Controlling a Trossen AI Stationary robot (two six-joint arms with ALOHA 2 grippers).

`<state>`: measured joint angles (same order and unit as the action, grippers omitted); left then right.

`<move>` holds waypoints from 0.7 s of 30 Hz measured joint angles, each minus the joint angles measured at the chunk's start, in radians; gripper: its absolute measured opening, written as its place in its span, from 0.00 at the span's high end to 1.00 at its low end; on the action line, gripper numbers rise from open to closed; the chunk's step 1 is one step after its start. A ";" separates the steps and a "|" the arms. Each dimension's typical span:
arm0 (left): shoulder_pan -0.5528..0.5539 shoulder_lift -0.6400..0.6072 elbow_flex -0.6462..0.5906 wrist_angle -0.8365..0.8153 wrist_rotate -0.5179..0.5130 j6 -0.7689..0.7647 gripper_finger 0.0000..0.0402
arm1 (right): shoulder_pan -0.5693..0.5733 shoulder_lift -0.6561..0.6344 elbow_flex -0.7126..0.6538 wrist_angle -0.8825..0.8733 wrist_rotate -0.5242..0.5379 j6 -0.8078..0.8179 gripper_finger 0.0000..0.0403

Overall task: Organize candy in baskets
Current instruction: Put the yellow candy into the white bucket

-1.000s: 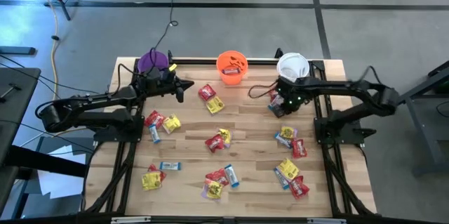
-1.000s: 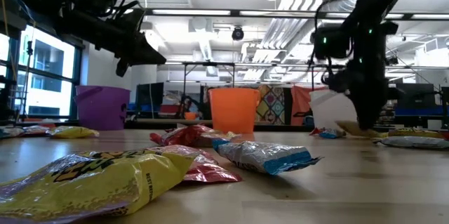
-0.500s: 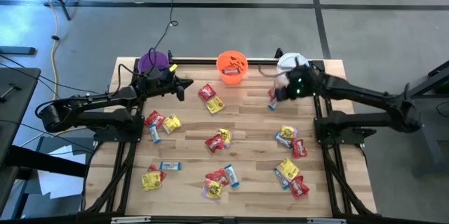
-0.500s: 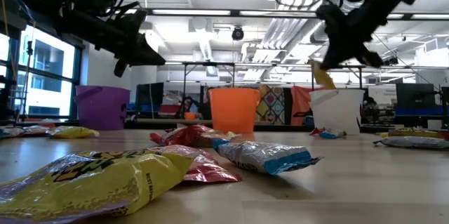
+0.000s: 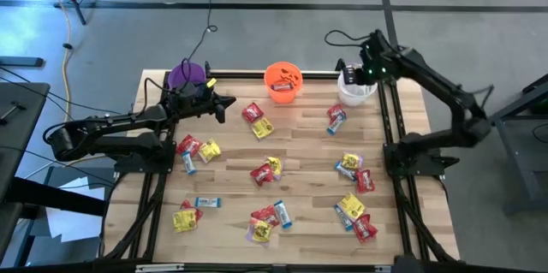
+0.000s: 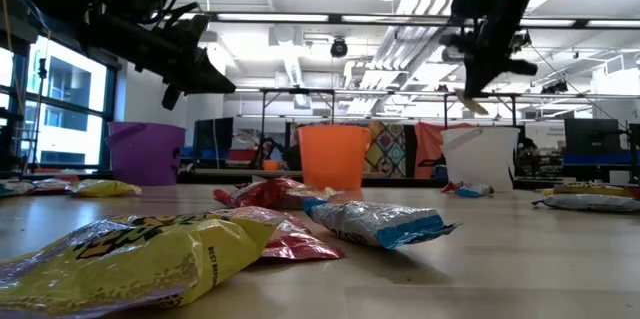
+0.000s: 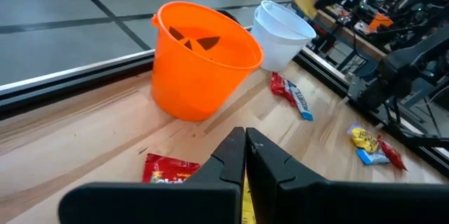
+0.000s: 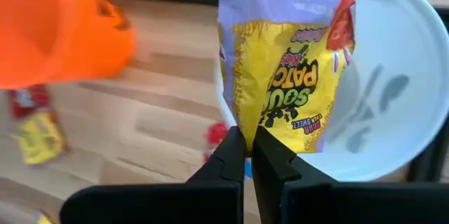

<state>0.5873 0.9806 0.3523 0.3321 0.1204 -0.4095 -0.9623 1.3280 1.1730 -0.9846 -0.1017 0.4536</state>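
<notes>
Since a sec ago the right arm has lifted off the table surface and swung back over the far right corner; left arm hasn't budged. Going L to R: purple bucket (image 5: pixel 186 74) sits at far left edge of the wooden table (image 5: pixel 231 192), w/ the left gripper (image 5: pixel 228 106) hovering just beside it, above the boards, fingers clenched together on nothing, as the left wrist view confirms. Orange bucket (image 5: pixel 283 80) w/ a dark jack-o'-lantern face stands mid far edge, a red packet lying inside. Loose candy (image 5: pixel 272 170) is scattered across the table: red packets, yellow packets, slim blue-and-white bars, incl. a red/blue pair (image 5: pixel 336 118) near the white bucket. Right gripper (image 5: pixel 350 74) now hangs directly over the white bucket (image 5: pixel 355 91) at far right, fingers pinched tight on the bottom edge of a yellow packet (image 8: pixel 287 90). Right wrist view shows the packet dangling above the bucket's open mouth, not touching rim or floor. Packet print reads "SOUR PATCH", black letters on yellow, w/ a purple top & red corner; smaller text beneath is too small to read. Bucket interior looks bare apart from shadows. Low view shows the same packet (image 6: pixel 477 106) just above the white rim.
</notes>
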 joint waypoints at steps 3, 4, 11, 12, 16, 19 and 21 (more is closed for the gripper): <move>0.000 0.000 0.000 -0.003 0.000 0.000 1.00 | -0.049 0.100 0.042 -0.032 -0.007 -0.059 1.00; 0.000 0.000 0.000 -0.004 0.000 0.000 1.00 | -0.059 0.131 0.054 -0.033 -0.007 -0.074 1.00; 0.000 0.000 0.000 -0.007 0.000 0.002 1.00 | -0.109 0.329 0.141 -0.075 -0.004 -0.147 1.00; 0.000 0.000 0.000 -0.007 0.000 0.002 1.00 | -0.112 0.350 0.148 -0.083 -0.004 -0.157 1.00; 0.000 0.000 0.000 -0.007 0.000 0.005 1.00 | -0.114 0.416 0.155 -0.097 -0.004 -0.178 1.00; 0.000 0.000 0.000 -0.007 0.000 0.011 1.00 | -0.114 0.449 0.156 -0.100 -0.004 -0.185 1.00; 0.000 0.000 0.000 -0.007 0.001 0.011 1.00 | -0.114 0.463 0.156 -0.100 -0.004 -0.190 1.00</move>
<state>0.5873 0.9806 0.3523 0.3252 0.1209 -0.3981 -1.0767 1.7912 1.3285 -1.0846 -0.1055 0.2640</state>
